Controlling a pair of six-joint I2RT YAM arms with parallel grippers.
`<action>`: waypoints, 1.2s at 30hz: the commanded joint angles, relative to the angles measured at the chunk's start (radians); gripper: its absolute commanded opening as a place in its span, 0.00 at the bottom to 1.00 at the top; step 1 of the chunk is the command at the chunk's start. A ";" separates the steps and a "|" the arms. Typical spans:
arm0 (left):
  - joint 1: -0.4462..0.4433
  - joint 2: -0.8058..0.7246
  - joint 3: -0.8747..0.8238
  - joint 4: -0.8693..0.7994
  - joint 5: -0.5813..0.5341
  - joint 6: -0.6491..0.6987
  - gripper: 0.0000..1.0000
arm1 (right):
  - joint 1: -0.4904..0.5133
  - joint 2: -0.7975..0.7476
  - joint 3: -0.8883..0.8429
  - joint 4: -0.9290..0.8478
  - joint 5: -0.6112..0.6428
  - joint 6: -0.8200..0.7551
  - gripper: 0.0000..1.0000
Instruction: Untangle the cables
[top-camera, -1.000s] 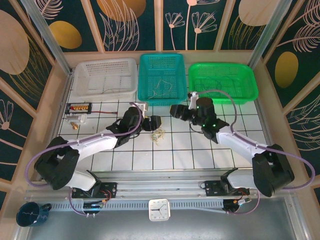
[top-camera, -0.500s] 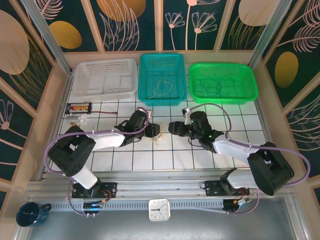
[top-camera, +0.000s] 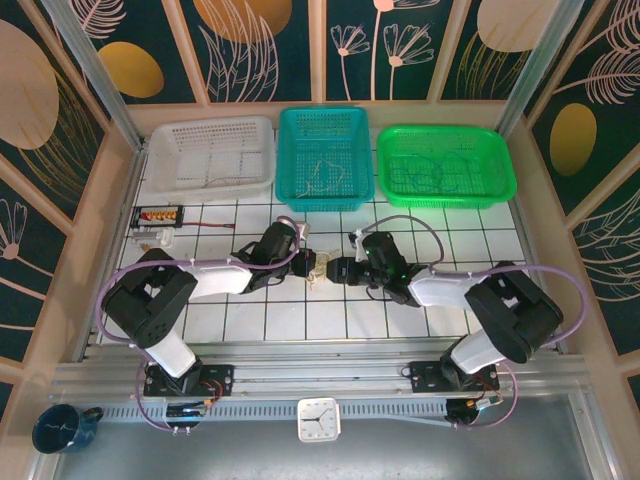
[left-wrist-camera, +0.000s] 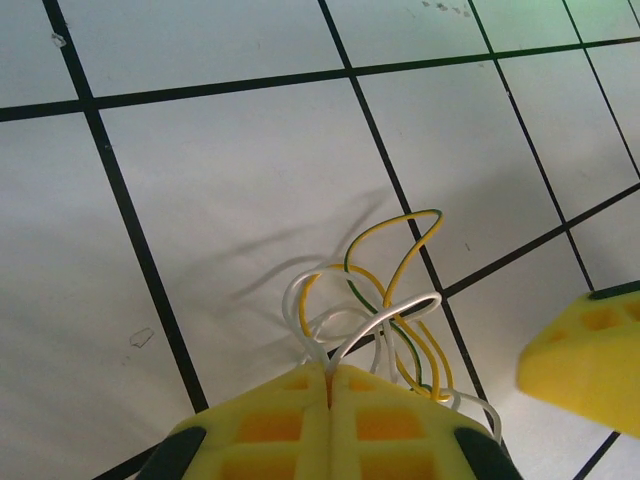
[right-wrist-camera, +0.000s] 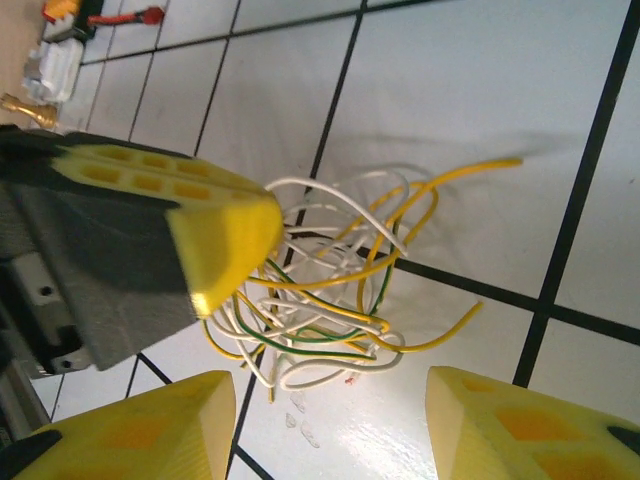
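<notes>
**A:** Where's the knot?

**B:** The cables (right-wrist-camera: 330, 290) lie in a loose tangle of white, yellow and green-striped wire on the tiled counter (top-camera: 330, 320), mid-way across, between the two hands.

**A:** How will they handle?

**B:** Light and springy, I'd judge. They look thin enough to slip off a pad, and a hard tug would likely tighten the snarl. A free end is the best hold, like the yellow one poking out.

**A:** And the hands?

**B:** The left hand (left-wrist-camera: 328, 385) is clamped on a couple of white strands. The right hand (right-wrist-camera: 328, 400) stands apart, straddling the bundle without touching it.
</notes>
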 joint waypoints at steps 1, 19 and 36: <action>0.009 -0.048 -0.015 0.036 0.025 -0.011 0.01 | 0.006 0.041 0.026 0.070 0.026 0.024 0.52; 0.008 -0.288 -0.073 0.196 0.046 -0.104 0.10 | 0.004 0.127 0.035 0.056 0.165 0.093 0.41; 0.008 -0.245 -0.180 0.301 0.016 -0.124 0.00 | -0.108 -0.233 0.034 -0.171 0.155 0.029 0.37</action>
